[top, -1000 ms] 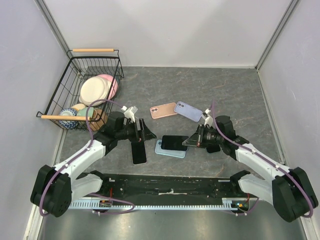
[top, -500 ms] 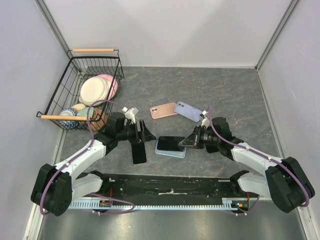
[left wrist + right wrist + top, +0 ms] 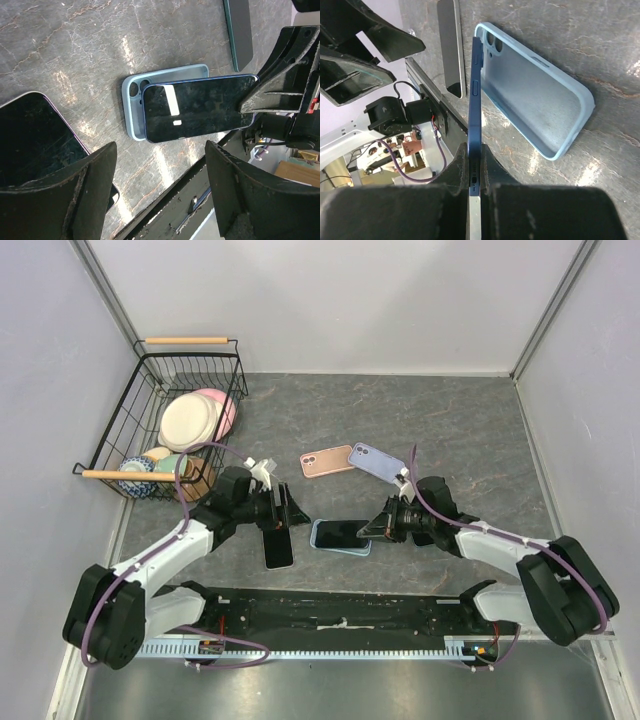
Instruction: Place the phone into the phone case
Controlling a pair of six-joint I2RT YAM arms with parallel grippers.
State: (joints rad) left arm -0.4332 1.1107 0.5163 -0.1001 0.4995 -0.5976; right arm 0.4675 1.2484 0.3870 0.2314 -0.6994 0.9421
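Phone (image 3: 343,531) hung over the pale blue phone case (image 3: 318,539) close to the middle of the tabletop's near edge. The right gripper (image 3: 385,525) was clamped on its bottom end. From the left wrist view it overlapped most of the case but sat offset toward the right arm, so the case's camera-cutout end showed uncovered. From the right wrist view it stood clear of the case floor, not pressed in.

By my reading the pickup and carry were done and rough alignment was nearly there. Sliding the phone square over the case and pushing it down past the rim were not yet done.

The left gripper (image 3: 283,508) hovered with its fingers spread apart and holding nothing, over a second phone (image 3: 278,548) lying nearer the left edge.
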